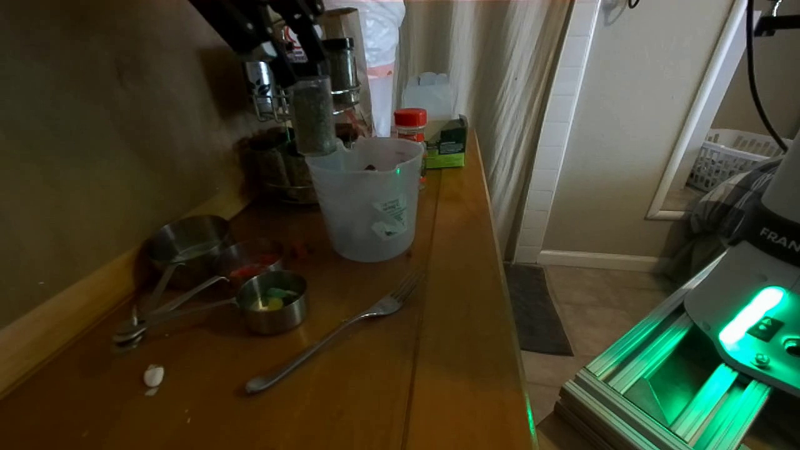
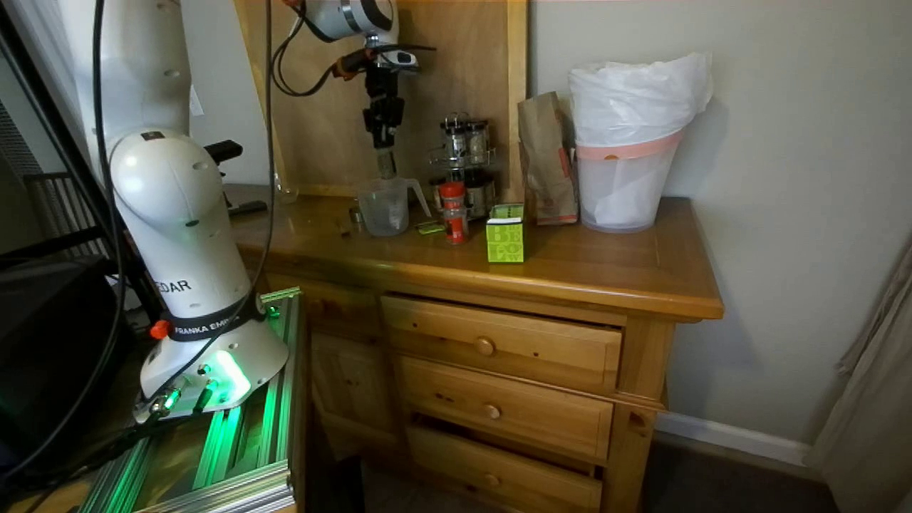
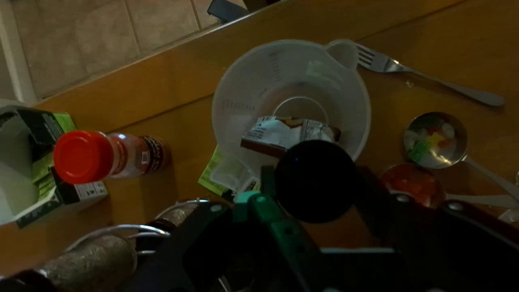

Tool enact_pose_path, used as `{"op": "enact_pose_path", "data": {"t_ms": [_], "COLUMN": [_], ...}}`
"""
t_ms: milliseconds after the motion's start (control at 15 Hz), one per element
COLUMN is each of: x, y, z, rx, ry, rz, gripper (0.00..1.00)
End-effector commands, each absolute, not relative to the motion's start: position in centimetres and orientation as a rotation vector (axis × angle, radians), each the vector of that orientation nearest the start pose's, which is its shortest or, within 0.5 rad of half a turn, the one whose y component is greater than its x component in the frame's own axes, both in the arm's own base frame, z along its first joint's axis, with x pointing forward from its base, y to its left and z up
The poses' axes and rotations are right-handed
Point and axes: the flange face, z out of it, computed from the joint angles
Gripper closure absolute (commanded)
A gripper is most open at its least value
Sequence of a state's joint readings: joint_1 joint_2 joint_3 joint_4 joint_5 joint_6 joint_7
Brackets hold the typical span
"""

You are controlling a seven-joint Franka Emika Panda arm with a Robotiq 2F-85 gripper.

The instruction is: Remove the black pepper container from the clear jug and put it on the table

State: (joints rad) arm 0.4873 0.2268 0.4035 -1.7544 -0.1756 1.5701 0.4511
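1 jar (image 1: 314, 119) of what looks like pepper hangs nearly upright from the fingers (image 3: 267, 182), which are closed to its width and hold it near the top. Its base appears level with the rim of the jug (image 1: 350, 212), on the side toward the wall (image 1: 94, 144), in an exterior view; whether jar and jug touch cannot be told. The step seems to be clearing that rim: a straight lift, then a sideways move, should keep the base from tipping the jug. Smooth sides may slip, so the grip should hold firm throughout. Down inside the jug lies an opened wrapper (image 3: 284, 136). Beside the jug, on the bench (image 1: 462, 312), are a fork (image 3: 379, 64) and, a little apart, 3 metal cups (image 1: 272, 319); the jar is best set down away from these, base flat, and only then should the fingers part, slowly. Farther along stand a red-capped bottle (image 3: 121, 156) and a green box (image 2: 504, 239), both worth steering around.
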Motion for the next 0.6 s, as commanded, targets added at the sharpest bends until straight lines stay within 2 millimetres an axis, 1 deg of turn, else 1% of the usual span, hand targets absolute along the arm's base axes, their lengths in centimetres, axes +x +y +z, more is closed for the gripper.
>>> {"op": "enact_pose_path", "data": {"t_ms": [0,267,400,533], "x": [39.5,39.6,39.4,39.1], "y": [46.1,48.4,48.9,48.8], "z": [41.8,41.6,42.5,43.3], "rx": [-3.336,-3.358,-3.391,-3.413], "ry": [-1.01,-1.157,-1.172,-1.203], "rz": [0.424,0.376,0.4,0.427], "gripper": [0.74,0.74,0.74,0.74]}}
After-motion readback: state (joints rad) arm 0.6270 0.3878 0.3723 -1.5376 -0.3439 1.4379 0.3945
